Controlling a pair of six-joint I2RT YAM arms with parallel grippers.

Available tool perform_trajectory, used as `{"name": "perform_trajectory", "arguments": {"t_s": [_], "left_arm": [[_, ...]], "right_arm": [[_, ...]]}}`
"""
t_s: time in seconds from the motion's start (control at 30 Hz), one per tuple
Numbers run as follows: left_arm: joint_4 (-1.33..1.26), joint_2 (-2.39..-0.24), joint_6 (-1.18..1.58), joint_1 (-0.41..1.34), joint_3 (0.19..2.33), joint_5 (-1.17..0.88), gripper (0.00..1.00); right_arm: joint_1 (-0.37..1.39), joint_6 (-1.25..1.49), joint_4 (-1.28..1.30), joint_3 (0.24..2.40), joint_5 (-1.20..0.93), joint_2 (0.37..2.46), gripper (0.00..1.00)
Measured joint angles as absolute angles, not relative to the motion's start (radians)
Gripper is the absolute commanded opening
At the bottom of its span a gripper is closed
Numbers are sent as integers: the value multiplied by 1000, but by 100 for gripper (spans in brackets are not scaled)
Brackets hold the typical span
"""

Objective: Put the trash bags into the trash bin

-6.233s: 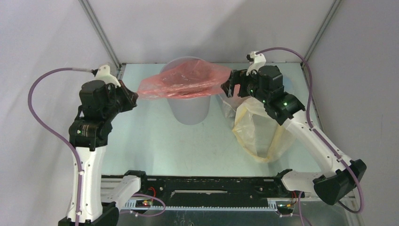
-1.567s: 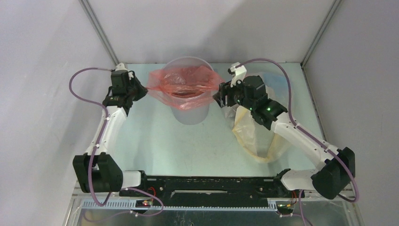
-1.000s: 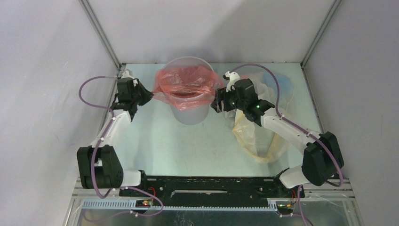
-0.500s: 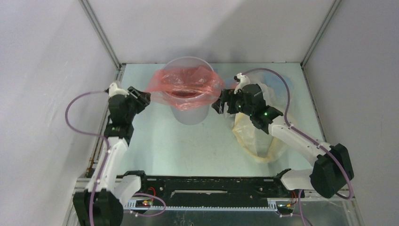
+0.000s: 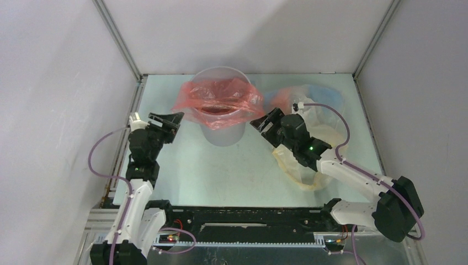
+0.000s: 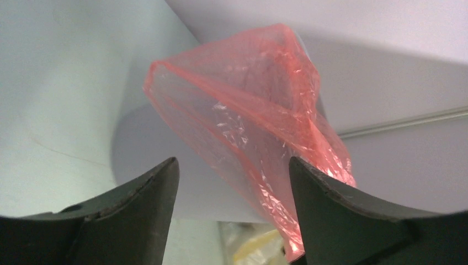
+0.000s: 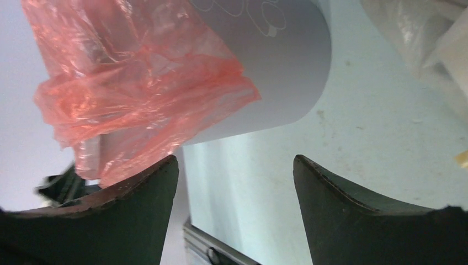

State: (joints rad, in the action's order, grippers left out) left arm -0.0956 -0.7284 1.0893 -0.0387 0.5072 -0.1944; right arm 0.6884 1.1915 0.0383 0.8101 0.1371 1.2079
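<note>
The light-grey trash bin (image 5: 222, 131) stands at the back middle of the table. A red-pink trash bag (image 5: 218, 98) lies spread over its rim, its corners hanging out on both sides. My left gripper (image 5: 168, 120) is open, a little left of the bin and apart from the bag. In the left wrist view the red bag (image 6: 248, 127) and the bin wall (image 6: 160, 149) lie ahead of the open left gripper (image 6: 233, 161). My right gripper (image 5: 264, 122) is open just right of the bin, holding nothing. Its wrist view shows the red bag (image 7: 138, 83) and bin (image 7: 276, 72) beyond the right gripper (image 7: 236, 159).
A pale yellow bag (image 5: 301, 165) lies on the table right of the bin, partly under my right arm. A light blue bag (image 5: 326, 94) lies behind it near the back right corner. Metal frame posts stand at both back corners.
Both grippers have opened, let go of the red bag's corners and drawn back toward the near side. The bag stays draped over the bin.
</note>
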Motion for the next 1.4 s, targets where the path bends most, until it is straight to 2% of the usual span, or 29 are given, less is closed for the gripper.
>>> {"name": "perform_trajectory", "arguments": {"t_s": [0.13, 0.27, 0.57, 0.7, 0.8, 0.93, 1.07, 1.13, 1.4], "left_arm": [[-165, -791, 1200, -39, 466, -258, 60], [-243, -826, 1265, -39, 438, -296, 59], [-351, -889, 1315, -39, 431, -320, 51], [-385, -932, 1322, -39, 431, -330, 44], [-403, -960, 1327, -39, 431, -340, 32], [-425, -991, 1322, -39, 431, -345, 18], [-439, -1013, 1298, -39, 431, -344, 4], [-439, -1016, 1277, -39, 431, -340, 0], [-425, -1053, 1170, -39, 431, -292, 0]], "right_arm": [[717, 1280, -16, 809, 167, 1208, 77], [731, 1325, -75, 809, 176, 1216, 76], [702, 1395, -152, 809, 179, 1283, 69], [683, 1411, -160, 809, 170, 1320, 59], [675, 1422, -160, 809, 163, 1339, 50], [668, 1424, -169, 809, 150, 1364, 22], [657, 1406, -175, 809, 134, 1389, 2], [652, 1388, -175, 809, 134, 1396, 0], [634, 1331, -176, 815, 134, 1435, 0]]}}
